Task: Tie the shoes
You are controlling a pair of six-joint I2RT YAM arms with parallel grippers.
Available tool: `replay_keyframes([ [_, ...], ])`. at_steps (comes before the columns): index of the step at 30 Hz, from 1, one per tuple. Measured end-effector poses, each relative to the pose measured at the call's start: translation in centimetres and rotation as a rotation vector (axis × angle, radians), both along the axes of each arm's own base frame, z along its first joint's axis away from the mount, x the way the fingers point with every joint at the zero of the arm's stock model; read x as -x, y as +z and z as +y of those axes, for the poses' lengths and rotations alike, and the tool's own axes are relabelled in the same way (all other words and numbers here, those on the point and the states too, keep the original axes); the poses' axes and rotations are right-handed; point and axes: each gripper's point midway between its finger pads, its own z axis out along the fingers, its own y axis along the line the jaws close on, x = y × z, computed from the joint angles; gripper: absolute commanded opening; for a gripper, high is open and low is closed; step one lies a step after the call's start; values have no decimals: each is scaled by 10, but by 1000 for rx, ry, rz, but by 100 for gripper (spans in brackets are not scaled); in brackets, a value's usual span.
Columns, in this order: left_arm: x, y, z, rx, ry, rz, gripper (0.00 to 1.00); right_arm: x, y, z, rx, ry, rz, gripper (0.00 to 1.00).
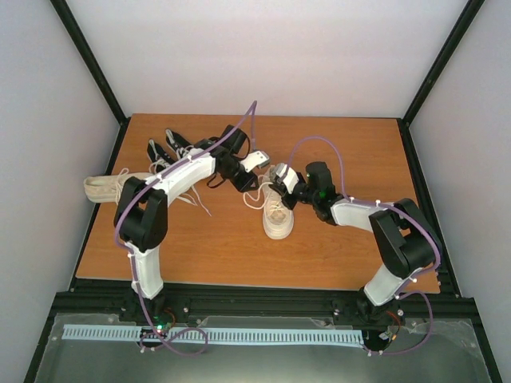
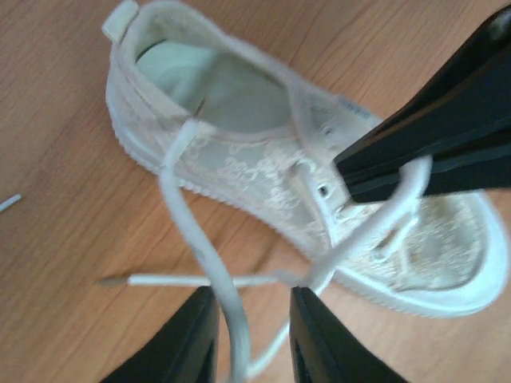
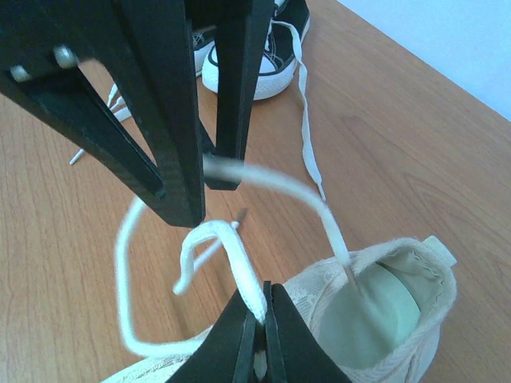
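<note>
Right gripper (image 3: 259,309) clenches the cream sneaker's (image 3: 423,335) lace loop (image 3: 239,263); left gripper (image 2: 251,307), parted loosely around the other strand (image 2: 209,259), should regrip before pulling.

Room above the middle cream shoe (image 1: 278,219) is crowded, the left gripper (image 2: 254,331) and right gripper (image 3: 261,327) close together with lace (image 3: 275,182) strung between them (one loop sags beside the shoe), and the black shoes (image 1: 169,148) and other cream shoe (image 1: 104,188) fill the left side, leaving bare table (image 1: 231,259) near and right.
</note>
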Motion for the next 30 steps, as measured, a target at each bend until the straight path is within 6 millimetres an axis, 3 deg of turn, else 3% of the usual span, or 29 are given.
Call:
replay_keyframes([
  [4,-4,-14,6,-55,-15,-16,56,0,-1,-1,3,-3,2,3],
  [8,-5,-16,9,-78,-53,-46,61,0,-1,-1,2,-4,2,3],
  [14,2,-15,8,-57,-114,-33,80,0,-1,-1,0,-6,6,3],
  [16,3,-12,8,-35,-119,-23,75,0,-1,-1,-1,-6,7,3],
  [19,-6,-9,13,-21,-86,-13,52,0,-1,-1,-3,-8,11,3],
  [20,-11,-8,16,-17,-67,-10,48,0,-1,-1,-5,-9,13,3],
  [25,-36,-21,50,-65,122,32,46,0,-1,-1,-7,-10,17,3],
  [30,-66,-64,74,-204,269,66,48,0,-1,-1,-7,-11,17,3],
])
